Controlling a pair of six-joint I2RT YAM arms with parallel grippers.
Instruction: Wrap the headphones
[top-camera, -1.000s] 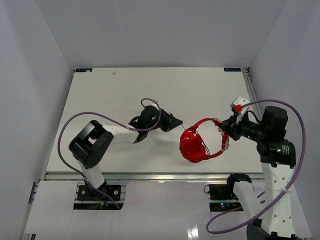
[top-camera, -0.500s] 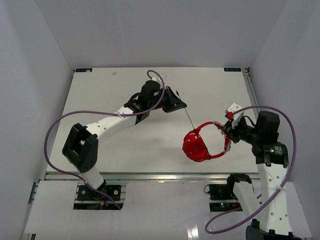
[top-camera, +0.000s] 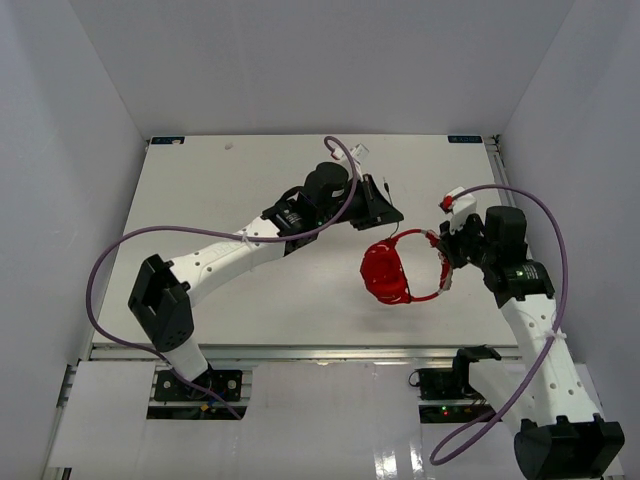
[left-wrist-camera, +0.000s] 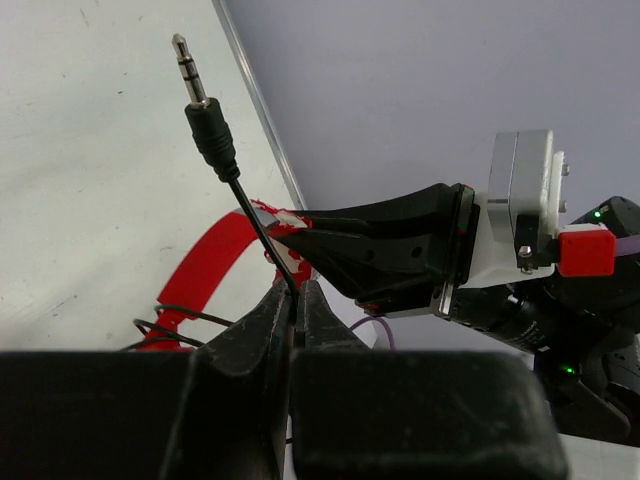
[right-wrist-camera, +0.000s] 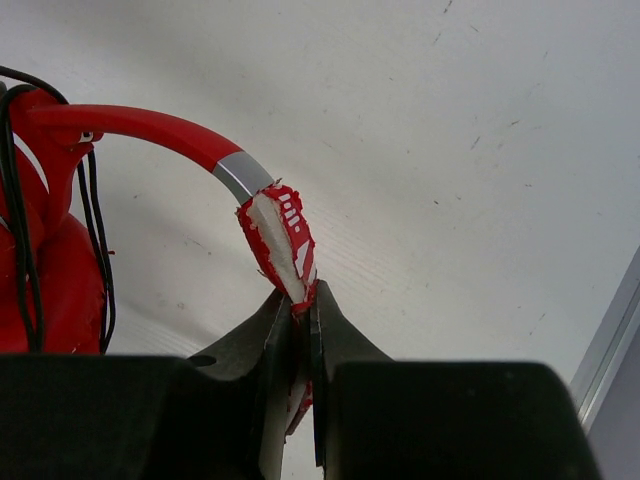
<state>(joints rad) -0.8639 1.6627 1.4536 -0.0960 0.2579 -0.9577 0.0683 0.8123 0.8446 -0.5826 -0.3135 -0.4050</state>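
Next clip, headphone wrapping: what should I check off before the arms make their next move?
1. Grip: left hand shut on the cord just below the plug: ok.
2. Grip: right hand shut on the headband padding: ok.
3. Free end: plug touching nothing: ok.
4. Wrap: cord turns lying against the cup: ok.
5. Lift: cup off the table: ok.
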